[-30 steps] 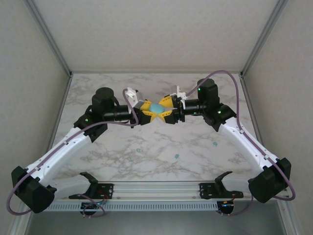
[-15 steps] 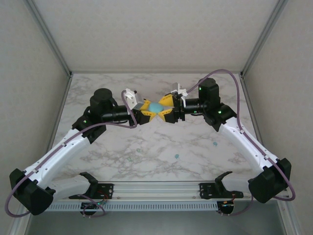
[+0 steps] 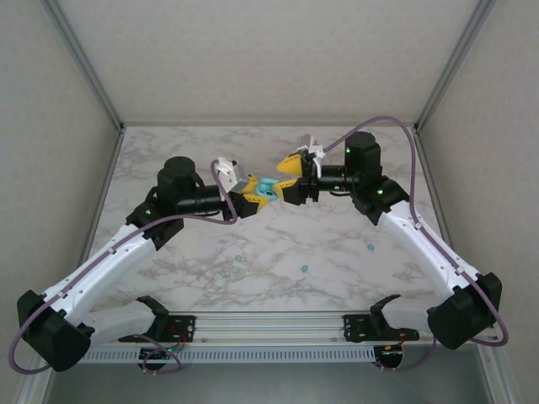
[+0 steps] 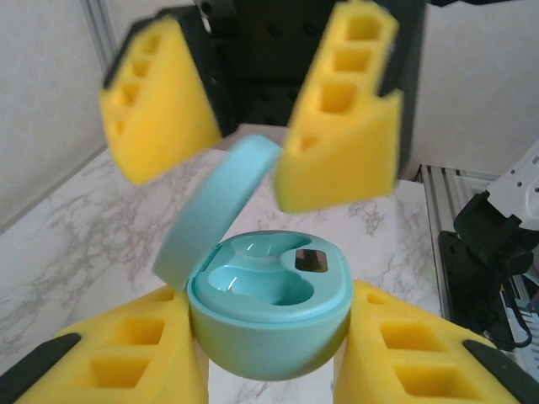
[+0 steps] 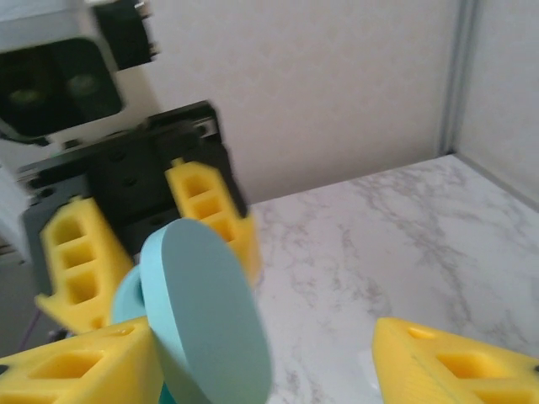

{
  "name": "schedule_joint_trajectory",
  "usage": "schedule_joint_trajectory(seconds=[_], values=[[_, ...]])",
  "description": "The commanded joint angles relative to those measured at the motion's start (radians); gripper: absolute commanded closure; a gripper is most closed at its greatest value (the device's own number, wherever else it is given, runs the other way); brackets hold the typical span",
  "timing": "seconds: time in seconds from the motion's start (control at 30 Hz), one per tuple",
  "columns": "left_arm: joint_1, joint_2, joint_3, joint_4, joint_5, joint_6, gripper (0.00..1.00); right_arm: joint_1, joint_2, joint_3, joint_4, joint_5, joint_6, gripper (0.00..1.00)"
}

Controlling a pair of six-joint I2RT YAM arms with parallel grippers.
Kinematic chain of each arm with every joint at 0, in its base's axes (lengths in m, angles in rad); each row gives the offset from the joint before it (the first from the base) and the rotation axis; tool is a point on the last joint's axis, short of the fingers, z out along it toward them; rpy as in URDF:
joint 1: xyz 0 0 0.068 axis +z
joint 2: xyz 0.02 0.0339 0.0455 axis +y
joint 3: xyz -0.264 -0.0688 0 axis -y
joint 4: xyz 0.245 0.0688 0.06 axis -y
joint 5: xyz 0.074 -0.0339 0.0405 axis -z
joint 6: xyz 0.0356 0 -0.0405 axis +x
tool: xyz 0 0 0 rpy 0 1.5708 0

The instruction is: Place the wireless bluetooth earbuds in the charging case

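Well, from the top camera I see a table with a white and grey marble pattern, closed in by pale grey walls with metal posts in the corners. Above its middle my left gripper is clamped on a small teal case. My right gripper stands just beside it with the jaws wide apart, and it grips nothing. Several tiny earbuds lie loose on the marble nearer to the arm bases, well apart from the case.

On the left wrist camera the case sits between my two yellow fingers, with its lid tilted up on the left side. Inside are two hollows of bare teal plastic, and a small dark patch is beside them on the right. The right gripper's fingers hang above, one on each side of the lid's edge.

On the right wrist camera the round back of the lid faces me, close to my lower left finger. Whether they touch I cannot tell.
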Motion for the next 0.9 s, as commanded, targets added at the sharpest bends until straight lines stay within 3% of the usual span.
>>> schedule_joint_trajectory(seconds=[0.0,0.2,0.33,0.4,0.6,0.73,0.83,0.87], values=[[-0.013,-0.034,-0.021,0.051,0.037,-0.02,0.83,-0.01,-0.012,0.044,0.013,0.151,0.058,0.33],[-0.013,-0.058,-0.081,0.166,-0.087,-0.111,0.82,-0.016,-0.036,0.065,0.011,0.093,0.14,0.29],[-0.013,-0.083,-0.14,0.26,-0.135,-0.17,0.83,-0.021,-0.042,0.151,-0.182,0.347,0.17,0.29],[-0.013,-0.094,-0.157,0.285,-0.151,-0.192,0.83,-0.029,-0.036,0.186,-0.261,0.366,0.171,0.3],[-0.013,-0.111,-0.186,0.33,-0.189,-0.239,0.84,-0.031,-0.04,0.188,-0.334,0.287,0.189,0.31],[-0.013,-0.109,-0.19,0.364,-0.166,-0.265,0.85,-0.026,-0.063,0.111,-0.274,0.018,0.033,0.31],[-0.013,-0.11,-0.187,0.386,-0.14,-0.27,0.86,-0.02,-0.079,0.057,-0.203,-0.032,-0.097,0.3],[-0.013,-0.112,-0.185,0.388,-0.135,-0.263,0.86,-0.018,-0.071,0.061,-0.179,-0.001,-0.061,0.29]])
